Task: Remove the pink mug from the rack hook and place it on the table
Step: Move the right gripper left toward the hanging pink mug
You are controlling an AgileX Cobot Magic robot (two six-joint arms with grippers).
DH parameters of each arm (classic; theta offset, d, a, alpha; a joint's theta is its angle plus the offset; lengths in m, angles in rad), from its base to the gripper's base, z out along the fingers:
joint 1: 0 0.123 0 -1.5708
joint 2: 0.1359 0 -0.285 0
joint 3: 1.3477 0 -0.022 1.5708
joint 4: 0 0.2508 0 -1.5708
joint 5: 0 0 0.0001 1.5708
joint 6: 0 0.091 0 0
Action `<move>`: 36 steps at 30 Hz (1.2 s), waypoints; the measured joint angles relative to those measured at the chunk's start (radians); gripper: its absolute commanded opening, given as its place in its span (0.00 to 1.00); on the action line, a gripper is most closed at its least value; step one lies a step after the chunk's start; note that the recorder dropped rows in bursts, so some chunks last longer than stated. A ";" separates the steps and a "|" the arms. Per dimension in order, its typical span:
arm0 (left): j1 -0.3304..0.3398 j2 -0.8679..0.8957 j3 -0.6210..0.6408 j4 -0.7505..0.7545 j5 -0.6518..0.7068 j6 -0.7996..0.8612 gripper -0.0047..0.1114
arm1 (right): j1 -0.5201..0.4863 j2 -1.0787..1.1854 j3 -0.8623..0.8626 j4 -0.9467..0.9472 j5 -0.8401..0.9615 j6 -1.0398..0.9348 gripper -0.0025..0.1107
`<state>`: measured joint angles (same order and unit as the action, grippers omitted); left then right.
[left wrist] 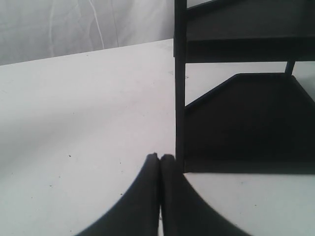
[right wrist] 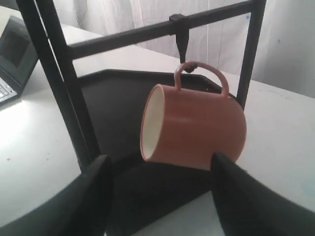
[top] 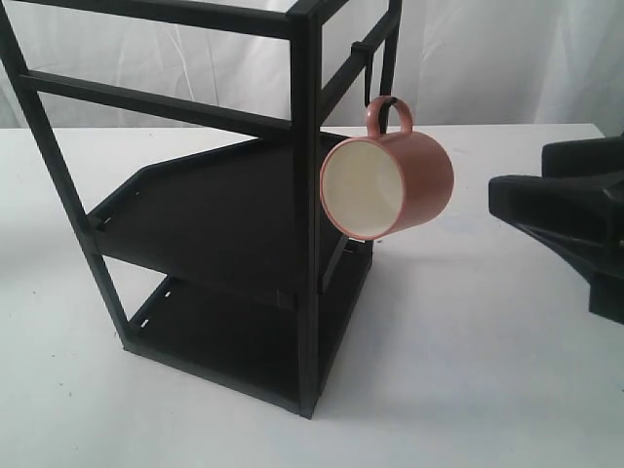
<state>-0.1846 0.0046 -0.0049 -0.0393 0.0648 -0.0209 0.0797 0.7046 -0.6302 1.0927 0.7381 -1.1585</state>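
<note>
The pink mug [top: 400,183] hangs by its loop handle from the rack hook [top: 373,88] on the upper side bar of the rack [top: 307,224], tilted, its cream inside facing out. My right gripper [top: 520,172] is open, to the mug's right and apart from it. In the right wrist view the mug [right wrist: 199,125] hangs from the hook [right wrist: 182,45] just beyond my open gripper [right wrist: 160,164], with nothing between the fingers. My left gripper [left wrist: 160,157] is shut and empty, well above the table [left wrist: 74,123] beside a rack post [left wrist: 180,88]. It is out of the exterior view.
The rack's two black shelves [top: 214,214] sit left of the mug. White table [top: 487,370] spreads below and to the right of the mug. A laptop [right wrist: 12,54] lies at the table's edge outside the exterior view. A white curtain hangs behind.
</note>
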 measured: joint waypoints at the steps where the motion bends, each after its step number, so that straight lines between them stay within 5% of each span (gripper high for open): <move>1: 0.000 0.000 0.000 0.000 0.000 0.000 0.04 | 0.000 0.000 0.000 -0.024 0.000 0.010 0.51; 14: 0.000 0.000 0.000 0.000 0.000 0.000 0.04 | 0.000 0.000 0.000 -0.530 -0.063 0.416 0.51; 26: 0.000 0.000 0.000 0.000 0.000 0.000 0.04 | 0.007 0.000 0.000 -0.607 -0.012 0.453 0.51; 36: 0.000 0.000 0.000 0.000 0.000 0.000 0.04 | 0.196 -0.002 0.000 -1.075 0.001 1.101 0.51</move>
<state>-0.1846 0.0046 -0.0049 -0.0393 0.0648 -0.0209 0.2757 0.7028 -0.6302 0.0179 0.7390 -0.0578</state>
